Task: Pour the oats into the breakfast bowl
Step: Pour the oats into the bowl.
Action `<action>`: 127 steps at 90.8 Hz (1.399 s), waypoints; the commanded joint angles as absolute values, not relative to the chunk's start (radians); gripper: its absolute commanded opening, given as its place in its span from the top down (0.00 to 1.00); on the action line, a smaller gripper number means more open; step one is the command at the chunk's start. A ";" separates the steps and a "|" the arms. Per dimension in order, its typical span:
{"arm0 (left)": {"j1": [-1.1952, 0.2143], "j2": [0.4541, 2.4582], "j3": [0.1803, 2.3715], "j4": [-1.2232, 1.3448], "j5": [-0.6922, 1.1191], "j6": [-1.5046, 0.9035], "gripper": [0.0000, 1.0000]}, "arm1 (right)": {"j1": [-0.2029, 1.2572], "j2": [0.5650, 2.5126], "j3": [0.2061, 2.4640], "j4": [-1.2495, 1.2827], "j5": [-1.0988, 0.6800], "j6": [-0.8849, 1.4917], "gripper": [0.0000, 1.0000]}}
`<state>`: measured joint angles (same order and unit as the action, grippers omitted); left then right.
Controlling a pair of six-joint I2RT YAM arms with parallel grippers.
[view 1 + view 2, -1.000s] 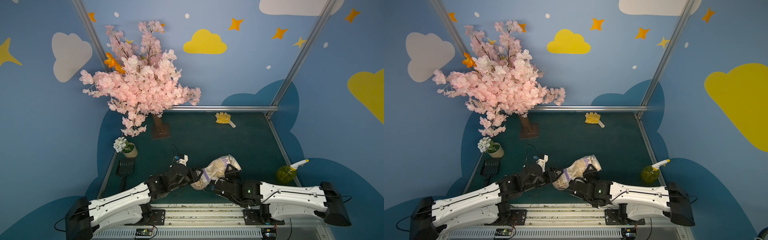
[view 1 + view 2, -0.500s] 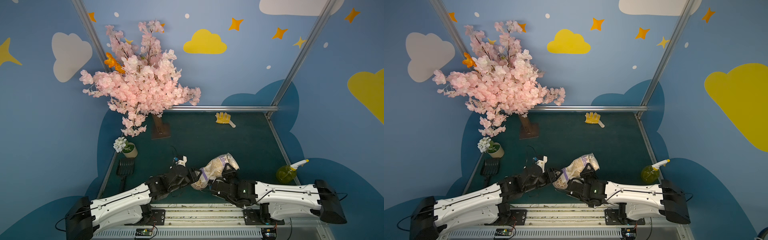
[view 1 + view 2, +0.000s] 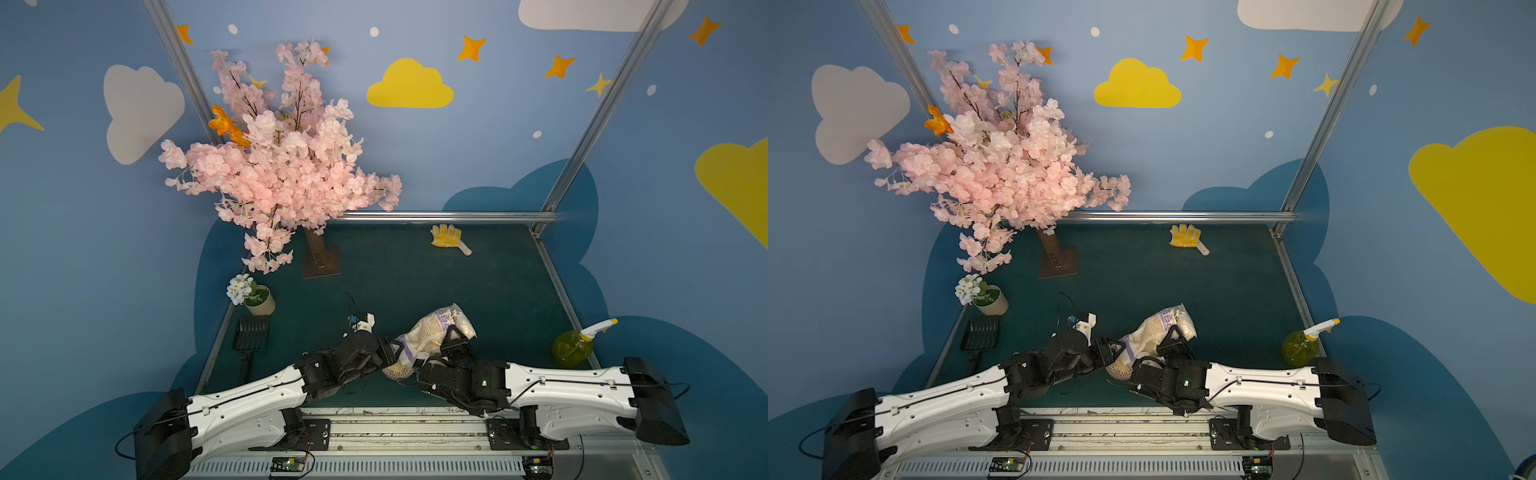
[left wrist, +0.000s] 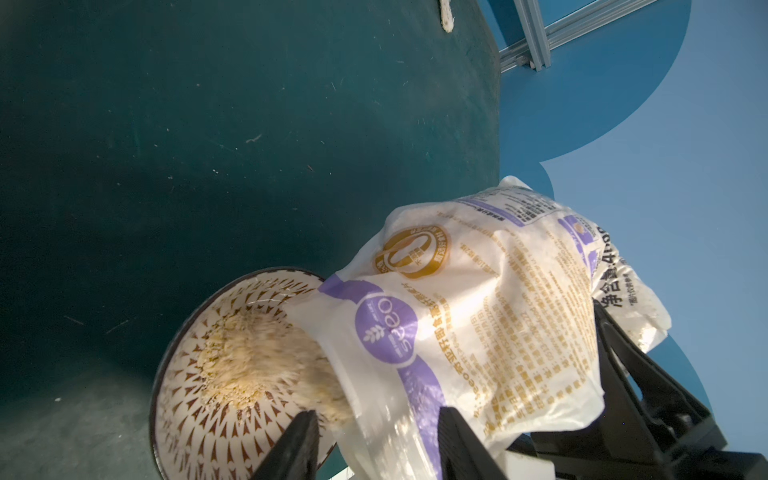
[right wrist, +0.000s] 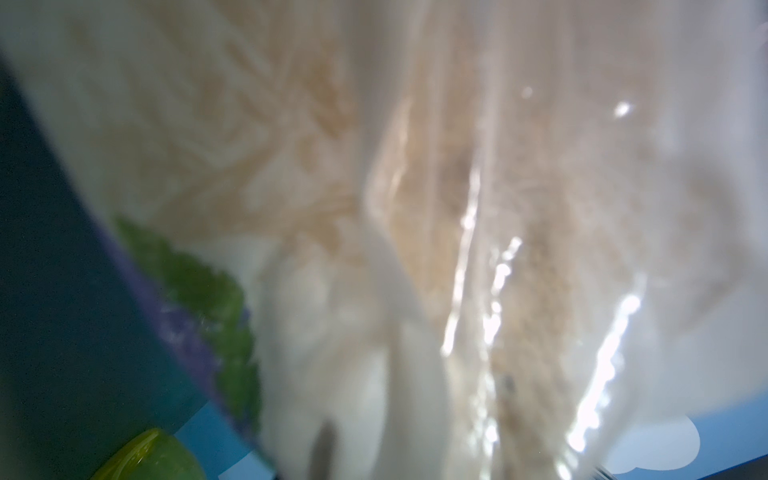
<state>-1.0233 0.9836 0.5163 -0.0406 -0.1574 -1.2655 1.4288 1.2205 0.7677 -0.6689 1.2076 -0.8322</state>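
Left wrist view: oats (image 4: 249, 357) spill from the bag (image 4: 478, 316) into the bowl (image 4: 195, 432). Right gripper (image 3: 455, 336) pinches the bag; I cannot tell if the left gripper (image 4: 376, 415) squeezes.

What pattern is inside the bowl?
The bowl has rings of small brown triangles on cream; clearest in the left wrist view.

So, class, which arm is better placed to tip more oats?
Probably right: the right gripper clamps the crinkly clear oats bag at its raised end; the left gripper flanks the mouth over the patterned cream bowl.
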 commanded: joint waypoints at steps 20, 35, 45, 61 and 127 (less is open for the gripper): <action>-1.026 0.989 0.503 -0.016 -0.169 -1.273 0.50 | 1.446 1.216 0.824 -0.583 1.384 -0.848 1.00; -1.027 0.992 0.503 -0.014 -0.167 -1.271 0.51 | 1.448 1.219 0.822 -0.571 1.399 -0.868 1.00; -1.026 0.994 0.503 -0.013 -0.167 -1.271 0.51 | 1.450 1.220 0.819 -0.561 1.409 -0.880 1.00; -1.026 0.999 0.503 -0.010 -0.166 -1.273 0.52 | 1.451 1.222 0.814 -0.546 1.435 -0.907 1.00; -1.026 0.992 0.486 0.018 -0.169 -1.268 0.53 | 1.470 1.189 0.760 -0.455 1.462 -1.004 1.00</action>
